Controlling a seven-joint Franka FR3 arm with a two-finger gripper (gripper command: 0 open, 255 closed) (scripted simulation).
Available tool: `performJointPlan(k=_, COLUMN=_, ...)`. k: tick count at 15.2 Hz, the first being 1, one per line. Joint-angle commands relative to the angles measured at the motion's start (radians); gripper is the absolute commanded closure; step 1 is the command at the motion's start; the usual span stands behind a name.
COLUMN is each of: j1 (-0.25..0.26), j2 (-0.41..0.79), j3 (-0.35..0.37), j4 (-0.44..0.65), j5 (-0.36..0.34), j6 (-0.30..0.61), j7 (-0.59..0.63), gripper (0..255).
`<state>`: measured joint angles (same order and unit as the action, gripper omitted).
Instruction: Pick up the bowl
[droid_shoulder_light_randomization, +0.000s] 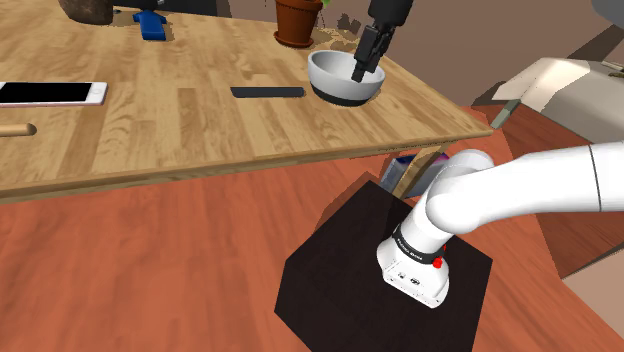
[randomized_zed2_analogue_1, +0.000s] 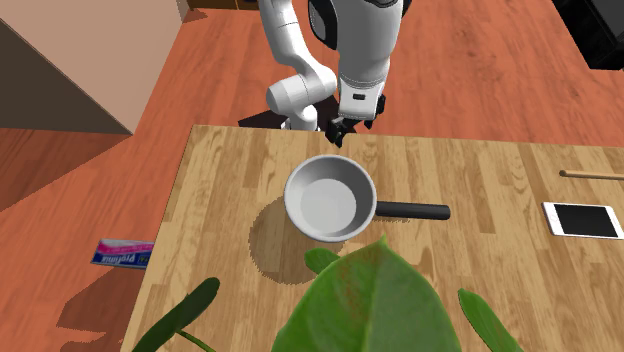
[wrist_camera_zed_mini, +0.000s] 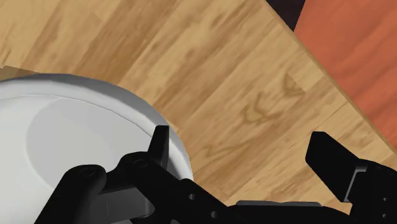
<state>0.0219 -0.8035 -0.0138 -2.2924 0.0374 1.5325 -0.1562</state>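
Bowl (droid_shoulder_light_randomization: 340, 80) white, shallow, dark base, near table (droid_shoulder_light_randomization: 200, 130) edge | shoulder view: flowerpot (droid_shoulder_light_randomization: 297, 22) at its 11 o'clock, black bar (droid_shoulder_light_randomization: 267, 92) at 9, bare wood at 6 | gripper (droid_shoulder_light_randomization: 361, 72) jaws apart over rim.

1 phone (droid_shoulder_light_randomization: 52, 93), 1 flowerpot (droid_shoulder_light_randomization: 297, 22) (brown) on table (droid_shoulder_light_randomization: 200, 130).

- The table (droid_shoulder_light_randomization: 200, 120) is showing pale, smooth wood grain.
- The bowl (droid_shoulder_light_randomization: 335, 72) is looking smooth, faintly glossy; material unclear.
- The gripper (wrist_camera_zed_mini: 240, 137) is showing matt black.
- The floor (droid_shoulder_light_randomization: 180, 260) is showing reddish wood.
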Motion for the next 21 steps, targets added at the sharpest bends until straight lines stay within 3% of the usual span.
performJointPlan(k=1, j1=0.000, j2=0.000, j3=0.000, j4=0.000, j5=0.000, j6=0.000, j7=0.000, gripper=0)
performJointPlan(k=8, j1=-0.038, j2=0.282, j3=0.093, j4=0.164, j5=-0.142, j6=0.099, j7=0.068, gripper=0)
performJointPlan(k=18, j1=-0.037, j2=0.275, j3=0.095, j4=0.056, j5=-0.147, j6=0.199, j7=0.082, gripper=0)
performJointPlan(k=19, j1=-0.037, j2=0.275, j3=0.095, j4=0.057, j5=-0.147, j6=0.198, j7=0.082, gripper=255)
performJointPlan(k=21, j1=-0.037, j2=0.275, j3=0.095, j4=0.057, j5=-0.147, j6=0.198, j7=0.082, gripper=255)
